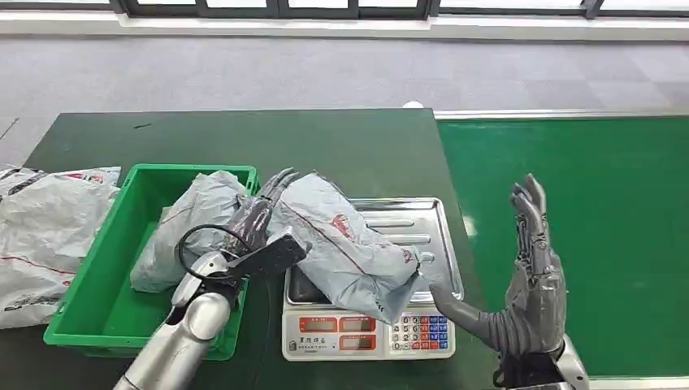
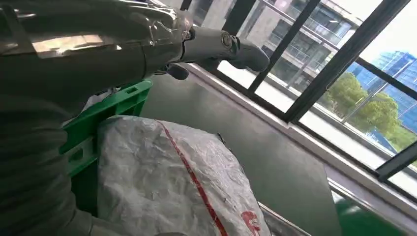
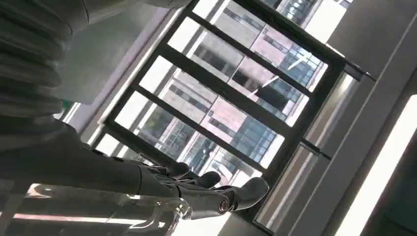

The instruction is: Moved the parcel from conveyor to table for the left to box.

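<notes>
Right robot hand empty, spread; left robot hand touches crumpled grey parcel.

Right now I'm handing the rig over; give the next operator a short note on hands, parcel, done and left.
Left hand: fingers laid against the grey parcel on the scale; a firm grip is not clear.
Right hand: open, empty, raised beside the green conveyor.
Done: parcel is off the conveyor, lying on the scale's tray on the table.
Left: move it into the green bin, which already holds another parcel.
</notes>
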Robot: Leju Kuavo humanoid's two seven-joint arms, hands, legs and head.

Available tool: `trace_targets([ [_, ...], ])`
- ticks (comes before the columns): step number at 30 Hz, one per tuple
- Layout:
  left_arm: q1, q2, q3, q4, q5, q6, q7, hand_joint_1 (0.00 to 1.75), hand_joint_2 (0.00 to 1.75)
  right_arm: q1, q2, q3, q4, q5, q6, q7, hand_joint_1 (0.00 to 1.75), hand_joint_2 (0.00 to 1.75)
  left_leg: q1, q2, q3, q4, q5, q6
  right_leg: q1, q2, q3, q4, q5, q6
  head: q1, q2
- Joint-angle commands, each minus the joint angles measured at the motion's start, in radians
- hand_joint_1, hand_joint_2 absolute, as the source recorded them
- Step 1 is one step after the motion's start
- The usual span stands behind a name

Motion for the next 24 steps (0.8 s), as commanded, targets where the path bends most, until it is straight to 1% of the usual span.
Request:
trace_targets([
  [1, -0.053, 0.035, -0.049, 0.080, -0.005, -0.006, 0.003, 0.00, 1.75, -0.025, 0.021, -0.009, 0.045, -0.002, 0.000, 0.004, 0.00, 1.75, 0.000, 0.000, 0.001, -0.001, 0.000, -0.001, 0.000, 0.000, 0.001, -0.001, 0.000, -0.001, 0.000, 0.000],
  [3, -0.053, 0.035, -0.049, 0.080, -0.005, -0.006, 0.003, 0.00, 1.75, -0.025, 0.021, -0.009, 0.045, -0.002, 0.000, 0.004, 0.00, 1.75, 0.000, 0.000, 0.004, -0.005, 0.002, -0.001, 0.000, -0.001, 0.003, -0.004, 0.001, -0.001, 0.000, 0.000],
  [4, -0.053, 0.035, -0.049, 0.080, -0.005, -0.006, 0.003, 0.00, 1.75, -0.025, 0.021, -0.009, 0.045, -0.002, 0.000, 0.004, 0.00, 1.75, 0.000, 0.000, 0.001, -0.001, 0.000, -0.001, 0.000, 0.000, 0.001, -0.001, 0.000, -0.001, 0.000, 0.000],
  [7, -0.055, 0.042, -0.059, 0.079, -0.015, -0.026, 0.007, 0.00, 1.75, -0.022, 0.019, -0.010, 0.043, -0.007, 0.006, 0.003, 0.00, 1.75, 0.000, 0.000, 0.002, -0.002, 0.001, -0.001, 0.000, -0.001, 0.001, -0.002, 0.000, -0.001, 0.000, 0.000],
  [8, -0.083, 0.057, -0.090, 0.116, -0.037, -0.087, 0.029, 0.00, 1.75, -0.028, 0.020, -0.009, 0.050, -0.013, 0.018, 0.001, 0.00, 1.75, -0.001, 0.000, 0.005, -0.008, 0.003, -0.001, -0.001, -0.001, 0.003, -0.007, 0.002, -0.001, 0.000, 0.000],
  [9, -0.112, 0.061, -0.107, 0.167, -0.049, -0.121, 0.037, 0.00, 1.75, -0.037, 0.024, -0.010, 0.061, -0.015, 0.025, 0.000, 0.00, 1.75, 0.000, 0.000, 0.002, -0.002, 0.001, -0.001, 0.000, -0.001, 0.001, -0.002, 0.000, -0.001, 0.000, 0.000],
  [10, -0.154, 0.076, -0.152, 0.233, -0.078, -0.165, 0.020, 0.00, 1.75, -0.046, 0.028, -0.010, 0.072, -0.019, 0.039, -0.005, 0.00, 1.75, 0.000, -0.001, 0.001, -0.001, 0.001, -0.001, 0.000, -0.001, 0.001, -0.001, 0.000, -0.001, 0.000, 0.000],
  [11, -0.179, 0.079, -0.173, 0.283, -0.088, -0.185, -0.001, 0.00, 1.75, -0.056, 0.034, -0.011, 0.082, -0.019, 0.046, -0.007, 0.00, 1.75, 0.000, -0.002, 0.001, -0.001, 0.001, 0.000, 0.000, -0.002, 0.001, -0.001, 0.000, 0.000, 0.000, 0.000],
  [13, -0.179, 0.079, -0.173, 0.283, -0.088, -0.185, -0.001, 0.00, 1.75, -0.056, 0.034, -0.011, 0.082, -0.019, 0.046, -0.007, 0.00, 1.75, 0.000, -0.003, 0.002, -0.002, 0.001, -0.001, 0.000, -0.003, 0.001, -0.002, 0.001, -0.001, 0.000, 0.000],
  [15, -0.179, 0.079, -0.173, 0.283, -0.088, -0.185, -0.001, 0.00, 1.75, -0.056, 0.034, -0.011, 0.082, -0.019, 0.046, -0.007, 0.00, 1.75, 0.000, 0.000, 0.002, -0.003, 0.001, -0.001, 0.000, -0.001, 0.002, -0.002, 0.001, -0.001, 0.000, 0.000],
  [17, -0.224, 0.109, -0.229, 0.326, -0.104, -0.252, -0.038, 0.00, 1.75, -0.073, 0.043, -0.012, 0.090, -0.019, 0.061, -0.007, 0.00, 1.75, 0.000, 0.001, 0.003, -0.004, 0.002, -0.001, 0.000, 0.000, 0.002, -0.003, 0.002, -0.001, 0.000, 0.000],
  [21, -0.314, 0.136, -0.285, 0.400, -0.035, -0.362, -0.123, 0.00, 1.75, -0.140, 0.067, -0.025, 0.125, -0.024, 0.088, 0.023, 0.00, 1.75, 0.000, 0.000, 0.001, -0.001, 0.001, -0.001, 0.001, 0.000, 0.001, 0.000, 0.001, -0.001, 0.000, 0.000],
  [24, -0.366, 0.161, -0.340, 0.419, -0.030, -0.421, -0.160, 0.00, 1.75, -0.154, 0.072, -0.032, 0.138, -0.025, 0.088, 0.026, 0.00, 1.75, 0.001, 0.001, 0.001, -0.002, 0.002, -0.002, 0.001, 0.000, 0.001, -0.001, 0.002, -0.002, 0.000, 0.000],
])
